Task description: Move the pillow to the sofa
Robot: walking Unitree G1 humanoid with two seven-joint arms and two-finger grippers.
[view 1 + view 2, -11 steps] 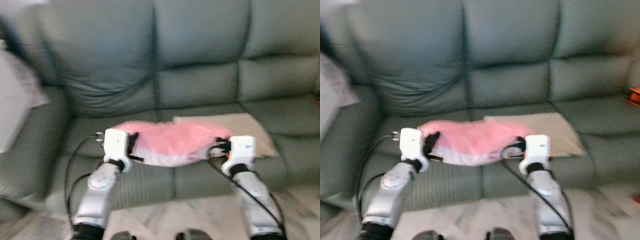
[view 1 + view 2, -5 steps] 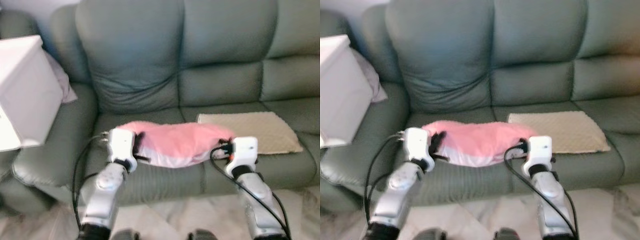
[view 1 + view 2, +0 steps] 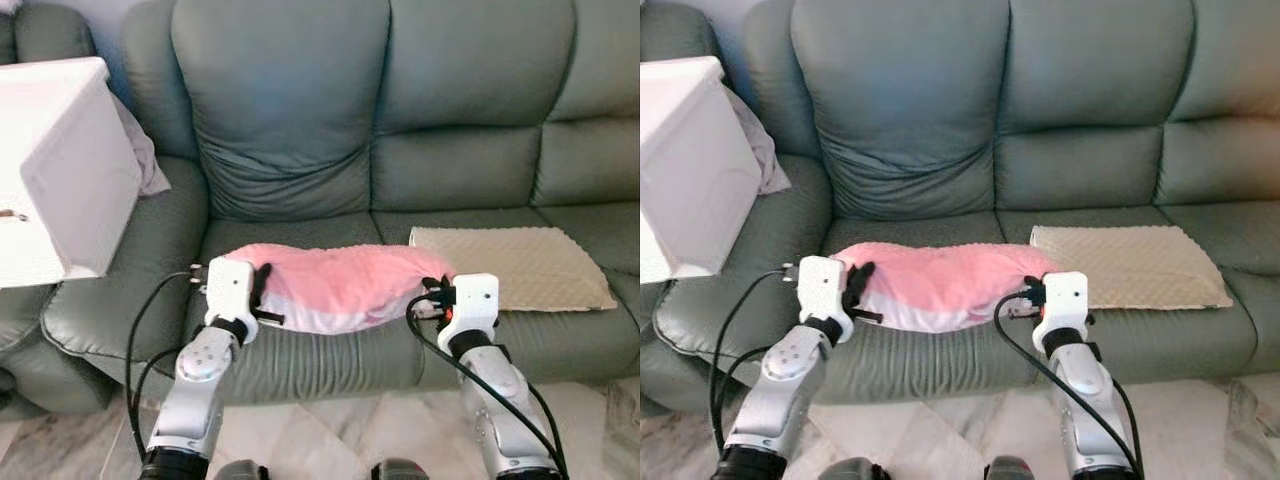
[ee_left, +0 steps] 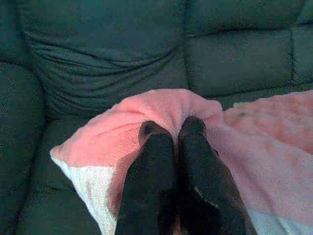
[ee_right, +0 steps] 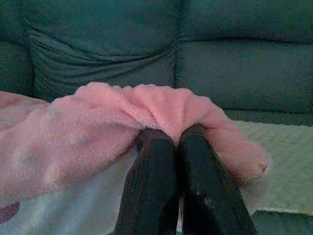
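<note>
A pink fluffy pillow [image 3: 345, 286] with a white underside hangs stretched between my two arms, just above the front of the grey-green sofa [image 3: 300, 130] seat. My left gripper [image 3: 262, 296] is shut on the pillow's left end, and the left wrist view shows its black fingers [image 4: 159, 156] pinching a fold of pink fabric [image 4: 171, 110]. At the pillow's right end my right gripper [image 3: 432, 297] is shut on it too; its fingers [image 5: 154, 152] clamp the pink fabric [image 5: 98, 122] in the right wrist view.
A beige textured mat [image 3: 510, 265] lies on the sofa seat to the right of the pillow. A large white box [image 3: 50, 180] stands over the sofa's left armrest, with a pale cloth [image 3: 140, 150] behind it. Marble floor [image 3: 330, 435] runs below the sofa front.
The camera has swung left and steadied, bringing the white box and left armrest into view. Both grippers still hold the pillow in the same way.
</note>
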